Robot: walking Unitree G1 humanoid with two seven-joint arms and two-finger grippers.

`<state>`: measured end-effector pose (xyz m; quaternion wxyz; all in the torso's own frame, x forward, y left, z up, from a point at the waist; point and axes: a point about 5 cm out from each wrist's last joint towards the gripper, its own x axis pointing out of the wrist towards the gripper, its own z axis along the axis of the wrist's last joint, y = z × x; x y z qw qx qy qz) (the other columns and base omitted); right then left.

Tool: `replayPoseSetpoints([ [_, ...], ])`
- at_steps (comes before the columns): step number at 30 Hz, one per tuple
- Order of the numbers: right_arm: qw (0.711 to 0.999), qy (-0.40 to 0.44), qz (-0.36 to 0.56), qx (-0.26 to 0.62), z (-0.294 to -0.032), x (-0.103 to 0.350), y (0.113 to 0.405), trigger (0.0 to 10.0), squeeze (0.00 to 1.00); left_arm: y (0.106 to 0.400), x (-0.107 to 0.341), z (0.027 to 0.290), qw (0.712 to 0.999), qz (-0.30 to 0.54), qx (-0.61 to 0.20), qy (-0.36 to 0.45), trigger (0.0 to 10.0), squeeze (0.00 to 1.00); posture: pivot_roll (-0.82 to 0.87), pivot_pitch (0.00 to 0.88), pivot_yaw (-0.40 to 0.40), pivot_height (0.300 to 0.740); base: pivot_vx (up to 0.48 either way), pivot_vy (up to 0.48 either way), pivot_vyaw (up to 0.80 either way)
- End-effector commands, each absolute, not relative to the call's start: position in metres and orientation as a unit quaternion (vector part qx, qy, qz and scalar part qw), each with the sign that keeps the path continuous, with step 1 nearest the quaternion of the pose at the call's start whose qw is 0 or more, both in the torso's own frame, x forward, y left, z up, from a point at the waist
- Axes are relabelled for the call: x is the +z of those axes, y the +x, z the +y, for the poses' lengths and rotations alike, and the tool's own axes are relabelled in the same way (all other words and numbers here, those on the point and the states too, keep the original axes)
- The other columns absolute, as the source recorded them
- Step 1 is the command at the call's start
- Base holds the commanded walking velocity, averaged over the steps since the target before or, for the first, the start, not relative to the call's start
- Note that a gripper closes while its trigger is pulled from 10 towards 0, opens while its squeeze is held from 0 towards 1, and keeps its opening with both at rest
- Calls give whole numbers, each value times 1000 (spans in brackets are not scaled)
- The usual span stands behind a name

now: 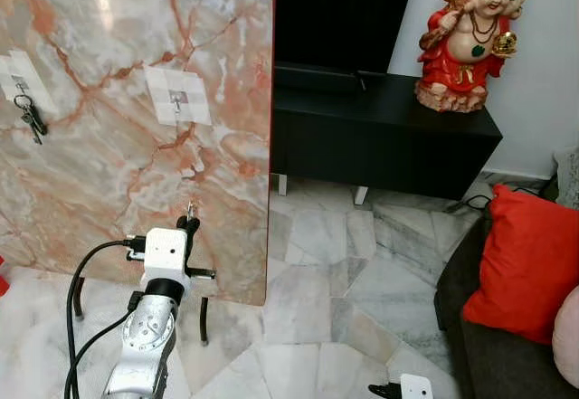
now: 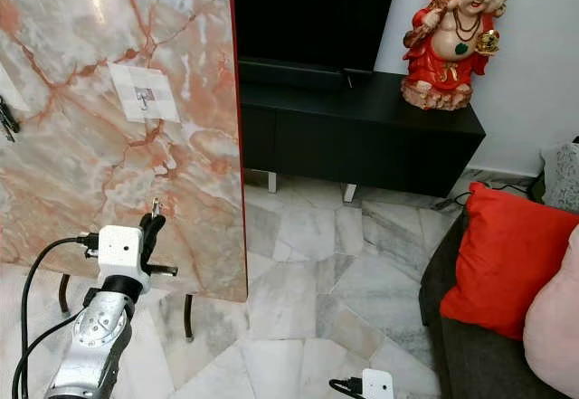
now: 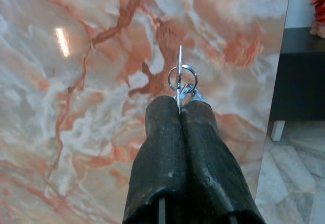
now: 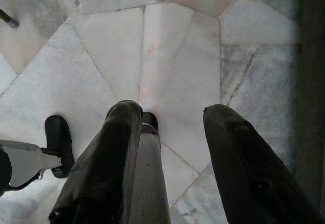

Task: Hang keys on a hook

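Your left gripper (image 3: 179, 108) has its fingers pressed together, pinching a key ring (image 3: 182, 78) with a key (image 3: 180, 61) sticking up past the tips. You hold it close in front of the marble board (image 1: 109, 82), below the empty hook (image 1: 178, 100) on its square adhesive pad. A second hook (image 1: 20, 87) further left already carries other keys (image 1: 32, 118). Your right gripper (image 4: 172, 117) hangs spread apart over the marble floor (image 4: 177, 41).

My head cameras are looking down together at the marble board (image 1: 136, 128); my left wrist camera is sitting close to it, my right facing the floor (image 4: 167, 46).
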<state>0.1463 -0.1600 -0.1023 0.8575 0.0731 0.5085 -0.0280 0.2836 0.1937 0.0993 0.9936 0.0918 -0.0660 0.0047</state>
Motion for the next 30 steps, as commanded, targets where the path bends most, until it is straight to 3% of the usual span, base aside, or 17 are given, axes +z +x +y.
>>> replayPoseSetpoints([
  [1, 860, 69, 504, -27, -160, -101, 149, 10000, 0, 287, 107, 193, 993, -76, 11, 93, 10000, 0, 70, 0, -96, 740, 0, 0, 0],
  [16, 859, 57, 508, -8, -160, -102, 146, 10000, 0, 290, 111, 192, 993, -82, 9, 90, 10000, 0, 71, 0, -93, 740, 0, 0, 38],
  [24, 858, 51, 511, 1, -158, -103, 144, 10000, 0, 290, 112, 191, 992, -84, 8, 89, 10000, 0, 70, 0, -94, 740, 260, 0, 450],
  [30, 857, 58, 513, -5, -156, -104, 143, 10000, 0, 290, 111, 190, 993, -83, 6, 88, 10000, 0, 71, 0, -94, 740, 274, 0, 0],
])
